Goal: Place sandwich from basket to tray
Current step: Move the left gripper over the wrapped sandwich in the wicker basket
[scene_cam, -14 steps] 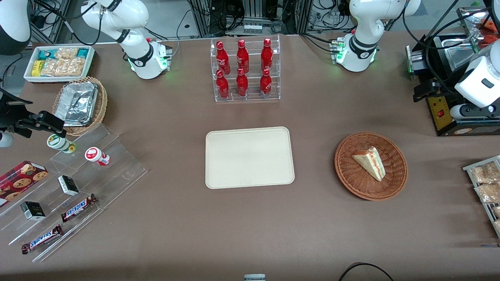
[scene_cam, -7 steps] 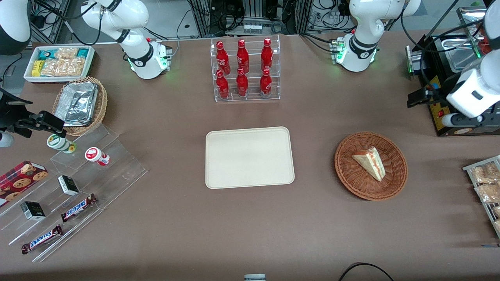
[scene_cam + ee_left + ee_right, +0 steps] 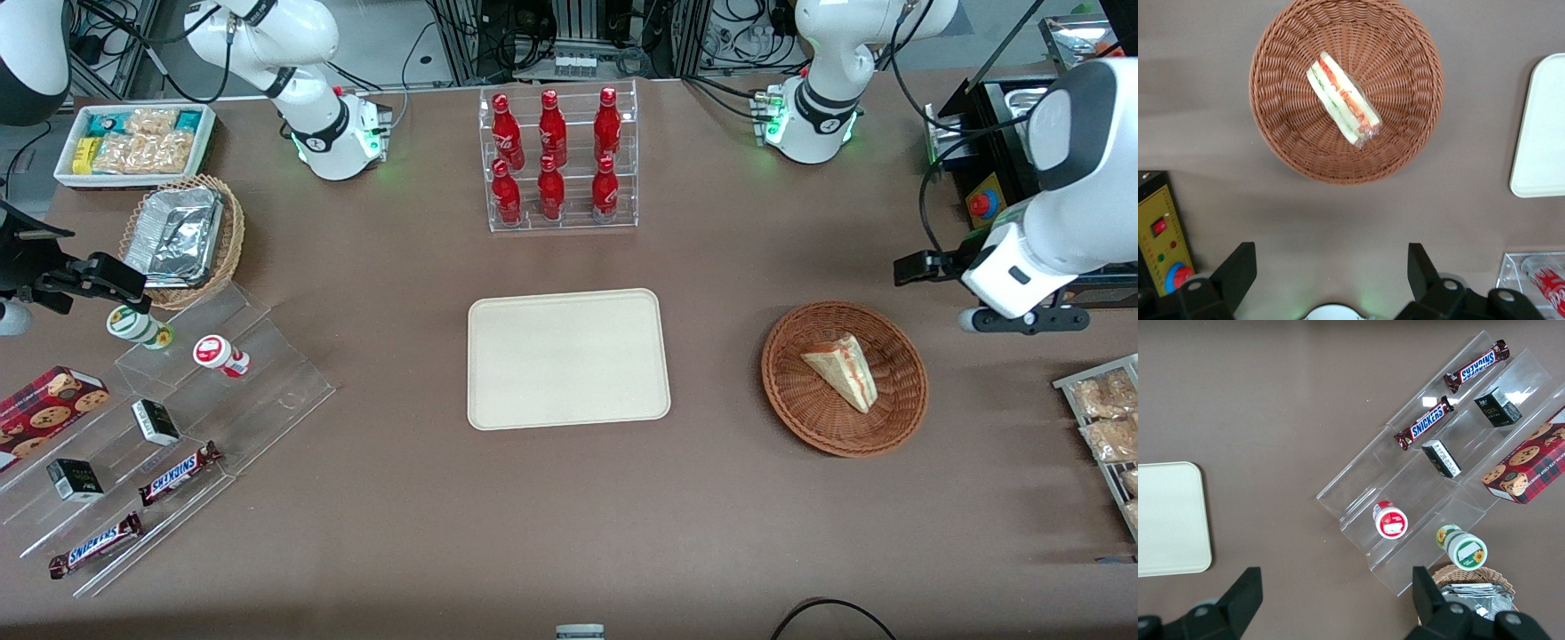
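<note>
The sandwich [image 3: 843, 371] [image 3: 1343, 100], a wrapped wedge with red and green filling, lies in the round reddish-brown basket [image 3: 800, 404] [image 3: 1278, 127]. The cream tray [image 3: 569, 358] [image 3: 1538, 133] rests bare at the table's middle. My gripper [image 3: 1022, 318] [image 3: 1329, 267] hangs above the table beside the basket, toward the working arm's end and slightly farther from the front camera. It is open, its dark fingers [image 3: 1238, 267] spread wide with only table between them. It touches neither basket nor sandwich.
A black control box with a red button [image 3: 982, 204] [image 3: 1161, 240] stands close to the arm. A wire rack of bagged snacks [image 3: 1102, 418] sits at the working arm's end. A rack of red bottles [image 3: 556, 160] stands farther back than the tray. Acrylic steps with snacks [image 3: 178, 427] lie toward the parked arm's end.
The working arm has swung from over the black box toward the basket, and its gripper now hangs nearer the basket. Sandwich, basket and tray have not moved.
</note>
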You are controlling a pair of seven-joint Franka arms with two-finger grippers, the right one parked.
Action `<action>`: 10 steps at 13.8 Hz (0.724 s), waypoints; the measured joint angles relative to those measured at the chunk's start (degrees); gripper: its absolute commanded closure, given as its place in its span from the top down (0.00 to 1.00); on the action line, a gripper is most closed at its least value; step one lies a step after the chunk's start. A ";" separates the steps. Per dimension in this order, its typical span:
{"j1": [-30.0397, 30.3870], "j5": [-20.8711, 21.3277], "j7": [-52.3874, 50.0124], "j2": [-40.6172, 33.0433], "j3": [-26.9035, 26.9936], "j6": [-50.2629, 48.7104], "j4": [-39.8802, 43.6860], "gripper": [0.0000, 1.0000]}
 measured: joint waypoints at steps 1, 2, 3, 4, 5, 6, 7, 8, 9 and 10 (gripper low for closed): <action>0.00 0.00 0.00 0.04 0.00 2.11 -1.55 1.00; 0.00 0.00 -0.02 0.07 0.00 4.22 -3.10 1.00; 0.00 0.00 -0.10 0.11 0.00 6.28 -4.54 1.00; 0.00 0.00 -0.35 0.15 0.00 8.37 -5.94 1.00; 0.00 0.00 -0.72 0.23 0.00 10.19 -7.20 1.00; 0.01 -0.01 -1.45 0.39 0.02 11.37 -8.20 1.00; 0.02 -0.02 -3.06 0.72 0.08 12.15 -8.91 1.00; 0.02 -0.03 -5.29 1.12 0.14 12.51 -9.20 1.00; 0.02 -0.03 -7.69 1.48 0.17 13.08 -9.35 1.00; 0.02 -0.03 -9.75 1.70 0.18 14.24 -9.69 1.00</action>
